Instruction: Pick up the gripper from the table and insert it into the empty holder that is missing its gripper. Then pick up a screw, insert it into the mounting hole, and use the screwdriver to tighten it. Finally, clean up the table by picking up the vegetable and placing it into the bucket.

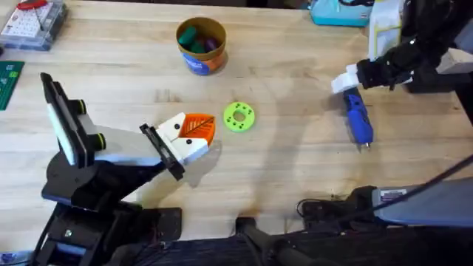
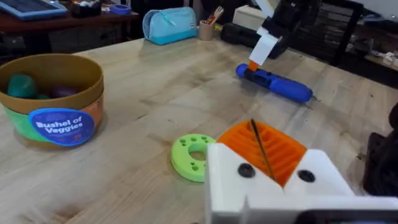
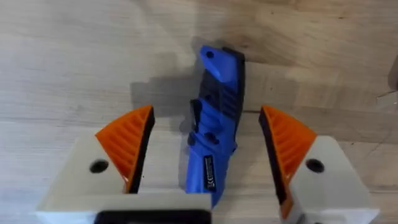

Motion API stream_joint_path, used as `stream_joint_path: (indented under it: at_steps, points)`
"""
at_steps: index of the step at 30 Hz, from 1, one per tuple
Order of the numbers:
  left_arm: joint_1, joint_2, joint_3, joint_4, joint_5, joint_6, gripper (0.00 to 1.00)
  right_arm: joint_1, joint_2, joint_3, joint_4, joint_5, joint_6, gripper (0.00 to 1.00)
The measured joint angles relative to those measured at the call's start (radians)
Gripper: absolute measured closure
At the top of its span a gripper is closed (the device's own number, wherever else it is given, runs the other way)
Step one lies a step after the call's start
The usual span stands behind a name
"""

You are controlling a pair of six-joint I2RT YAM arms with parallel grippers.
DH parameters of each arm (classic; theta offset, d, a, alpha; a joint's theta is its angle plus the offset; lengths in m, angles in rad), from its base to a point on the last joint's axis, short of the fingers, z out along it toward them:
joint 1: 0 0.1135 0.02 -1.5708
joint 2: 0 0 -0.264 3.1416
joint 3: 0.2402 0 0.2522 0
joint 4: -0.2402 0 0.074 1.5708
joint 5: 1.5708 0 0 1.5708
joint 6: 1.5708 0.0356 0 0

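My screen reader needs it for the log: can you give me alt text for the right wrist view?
The right gripper, its white fingers with orange ribbed pads spread open, straddles the slim blue pen-shaped power screwdriver, which lies flat on the light wooden butcher-block table. The pads stand clear of the screwdriver on either side.

Bucket (image 1: 201,45) behind disc (image 1: 239,117); screwdriver (image 1: 358,120) well right on table (image 1: 295,170)
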Motion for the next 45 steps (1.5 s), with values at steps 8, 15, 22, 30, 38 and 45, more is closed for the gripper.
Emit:
stream_joint_path:
  at_steps: [8,15,22,30,38,45]
  points:
    - [0.000,0.000,0.000,0.000,0.000,0.000,0.987,-0.056,0.112,0.000,0.014,0.008,0.000,0.017]
    - [0.000,0.000,0.000,0.000,0.000,0.000,0.987,-0.127,0.176,0.000,0.030,-0.090,-0.001,0.017]
    - [0.000,0.000,0.000,0.000,0.000,0.000,0.987,-0.150,0.202,0.008,0.044,-0.122,0.007,0.017]
    - [0.000,0.000,0.000,0.000,0.000,0.000,0.987,-0.144,0.210,0.008,0.084,-0.137,0.006,0.776]
    - [0.000,0.000,0.000,0.000,0.000,0.000,0.987,-0.144,0.213,0.008,0.078,-0.144,0.011,0.975]
    - [0.000,0.000,0.000,0.000,0.000,0.000,0.987,-0.144,0.214,0.008,0.078,-0.145,0.010,0.975]
